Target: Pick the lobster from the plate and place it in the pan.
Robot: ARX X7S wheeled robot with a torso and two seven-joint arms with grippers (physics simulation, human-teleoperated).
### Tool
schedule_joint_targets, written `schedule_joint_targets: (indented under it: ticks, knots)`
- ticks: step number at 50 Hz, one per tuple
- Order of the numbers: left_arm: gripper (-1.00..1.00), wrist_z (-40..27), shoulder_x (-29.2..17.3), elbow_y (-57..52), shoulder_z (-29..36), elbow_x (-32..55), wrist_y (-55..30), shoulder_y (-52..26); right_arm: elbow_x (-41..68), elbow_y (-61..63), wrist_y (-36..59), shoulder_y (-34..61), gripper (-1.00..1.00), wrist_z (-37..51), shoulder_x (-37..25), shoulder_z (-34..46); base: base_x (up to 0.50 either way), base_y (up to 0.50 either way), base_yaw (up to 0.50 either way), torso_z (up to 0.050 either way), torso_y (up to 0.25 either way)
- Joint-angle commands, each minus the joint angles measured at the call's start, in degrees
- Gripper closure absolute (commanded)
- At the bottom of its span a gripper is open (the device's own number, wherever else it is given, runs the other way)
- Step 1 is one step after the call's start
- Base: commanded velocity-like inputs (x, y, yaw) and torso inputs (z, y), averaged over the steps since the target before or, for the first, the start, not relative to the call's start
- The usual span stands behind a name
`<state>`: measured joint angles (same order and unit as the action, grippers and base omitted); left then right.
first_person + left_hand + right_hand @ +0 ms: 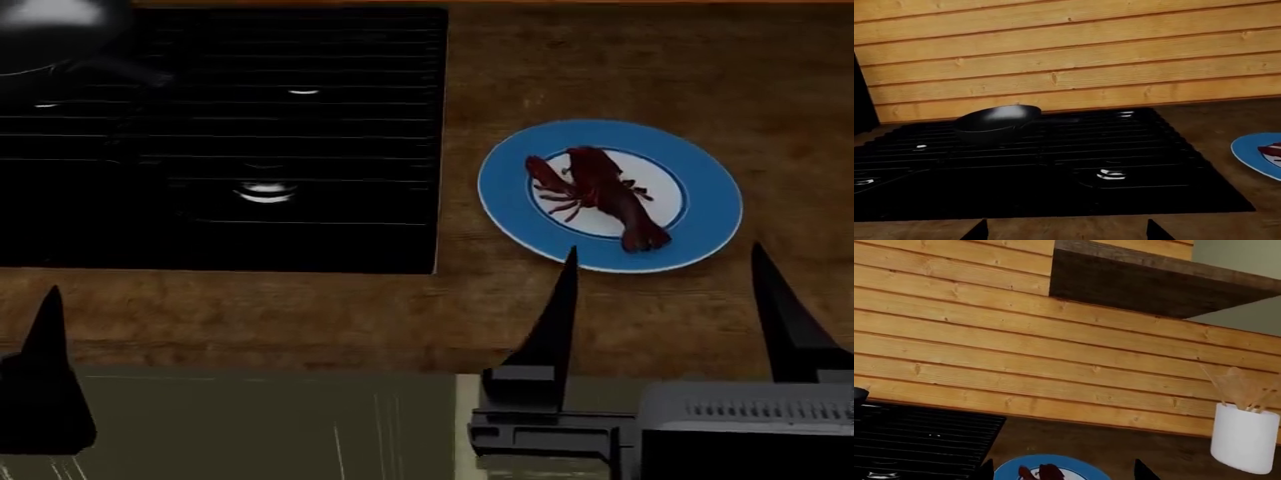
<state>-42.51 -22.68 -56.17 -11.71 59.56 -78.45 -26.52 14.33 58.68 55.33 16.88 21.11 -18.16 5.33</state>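
The dark red lobster (597, 193) lies on the blue-rimmed plate (703, 190) on the wooden counter, right of the stove. In the right wrist view the plate (1009, 468) and the lobster's claws (1044, 473) show at the frame's edge. The black pan (996, 123) sits on the stove's far left burner; only part of its body and its handle show in the head view. My right gripper (663, 290) is open, its fingertips just in front of the plate, empty. My left gripper (1064, 235) is open and empty near the counter's front edge; one of its fingers (48, 340) shows in the head view.
The black gas stove (267, 140) fills the left of the counter. A wooden plank wall (1067, 55) stands behind it. A white utensil holder (1244, 437) stands at the back right under a dark shelf (1154, 285).
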Motion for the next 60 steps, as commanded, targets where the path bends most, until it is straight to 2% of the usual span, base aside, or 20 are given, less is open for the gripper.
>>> schedule_joint_targets:
  ticks: [1,48,52,60]
  knots:
    - [-1.0,0.75,-0.27,1.28,-0.46,-0.49,4.63,0.94,0.22,-0.3,-0.29,-0.12,-1.0,0.37,-0.18,-0.04,0.25,0.0,0.0,0.0,0.0]
    - [-1.0,-2.4,-2.39,1.79,0.82,2.95,6.71,0.9,3.16,-0.9,-0.69,-0.09,-1.0,2.46,-2.24,-0.31,0.25,0.0,0.0,0.0,0.0]
    - [-1.0,-1.23,-2.58,2.29,2.26,0.78,8.3,1.74,4.01,-1.37,-1.5,-0.87,-1.0,2.04,-2.28,-1.64,0.25,0.0,0.0,0.0,0.0]
    - [-1.0,-1.62,-3.37,1.85,1.59,1.69,8.69,2.11,7.27,-0.96,2.15,1.3,-1.0,1.99,-2.66,-3.3,0.09,0.0,0.0,0.0,0.0]
